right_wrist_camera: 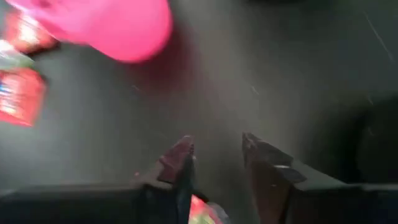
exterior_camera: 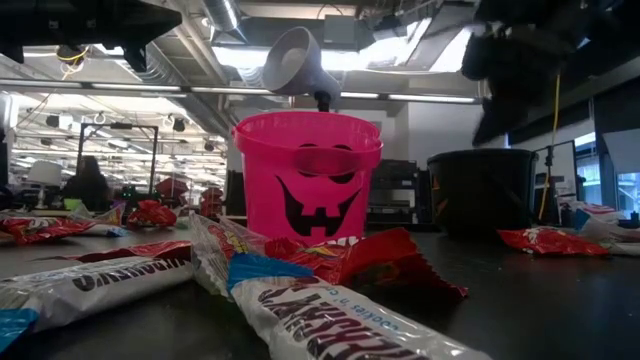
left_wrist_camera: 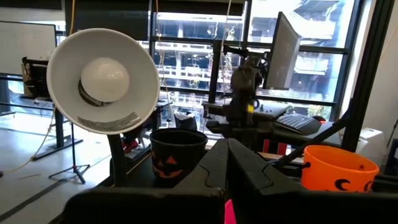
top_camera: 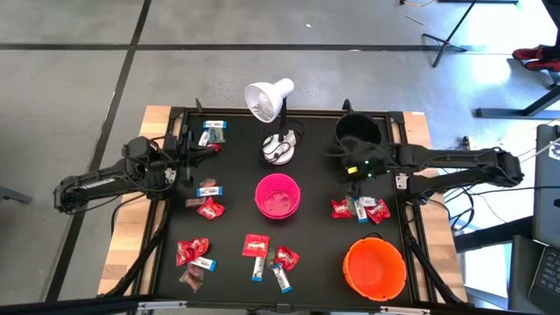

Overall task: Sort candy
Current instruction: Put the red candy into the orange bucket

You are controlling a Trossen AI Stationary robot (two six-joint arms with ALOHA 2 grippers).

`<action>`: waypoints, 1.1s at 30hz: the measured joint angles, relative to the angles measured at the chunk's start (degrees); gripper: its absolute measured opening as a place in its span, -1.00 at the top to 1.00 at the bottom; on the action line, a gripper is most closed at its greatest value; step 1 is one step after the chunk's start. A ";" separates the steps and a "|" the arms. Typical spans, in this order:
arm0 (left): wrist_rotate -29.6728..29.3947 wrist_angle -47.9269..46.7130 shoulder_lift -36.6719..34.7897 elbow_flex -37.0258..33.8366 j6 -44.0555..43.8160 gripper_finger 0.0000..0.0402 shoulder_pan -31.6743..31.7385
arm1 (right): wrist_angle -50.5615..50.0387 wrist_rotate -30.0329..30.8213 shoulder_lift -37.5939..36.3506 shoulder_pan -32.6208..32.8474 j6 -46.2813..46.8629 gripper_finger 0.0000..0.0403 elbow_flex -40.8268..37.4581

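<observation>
Counter (top_camera: 315,262): a black top, on which the candy, three buckets and a lamp are set.
Candy (top_camera: 210,208): scattered in small groups. Some is seen by the left arm, some at the front left and front middle, and a red cluster (top_camera: 359,208) lies below the right gripper, between the black and orange buckets. In the low view, wrapped bars (exterior_camera: 330,320) lie close to the camera.
Pink bucket (top_camera: 277,195): stood at the middle of the counter; a jack-o'-lantern face is shown on it in the low view.
Orange bucket (top_camera: 374,268): stood at the front right.
Black bucket (top_camera: 359,131): stood at the back right, next to the right gripper.
Lamp (top_camera: 269,101): stood behind the pink bucket.
Left gripper (top_camera: 194,150): held at the back left, near some candy; its fingers (left_wrist_camera: 249,168) are pressed together, nothing held.
Right gripper (top_camera: 357,166): held just in front of the black bucket; its fingers (right_wrist_camera: 180,158) are parted by a narrow gap, and nothing is seen gripped.
</observation>
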 joint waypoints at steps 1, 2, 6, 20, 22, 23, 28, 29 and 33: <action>-0.01 0.01 0.00 -0.01 0.00 0.99 0.02 | -0.70 1.18 0.69 1.26 0.76 0.32 0.00; -0.02 0.02 0.00 0.00 0.00 0.99 0.02 | -1.17 1.77 1.27 2.78 1.10 0.31 0.00; -0.02 0.00 0.00 0.00 0.00 0.99 0.02 | -1.73 3.20 3.50 9.18 2.21 0.32 0.00; 0.00 0.00 0.00 0.00 0.00 0.99 0.02 | -1.27 6.76 16.67 22.52 3.67 0.34 0.00; -0.01 0.00 0.00 0.00 0.00 0.99 0.02 | -1.06 6.81 18.61 22.38 3.61 0.34 -0.02; 0.00 0.00 0.00 -0.01 0.00 0.99 0.00 | -0.88 6.85 19.41 22.36 3.59 0.34 -0.02; -0.01 0.01 0.00 -0.01 0.00 0.99 0.02 | -0.05 6.84 22.32 22.32 2.18 0.34 -0.02; -0.02 0.00 0.00 0.00 0.00 0.99 0.02 | -0.08 6.85 22.60 22.32 2.17 0.34 -0.02; -0.02 0.02 0.00 0.00 0.00 0.99 0.02 | -0.16 6.85 22.69 22.32 2.01 0.43 -0.02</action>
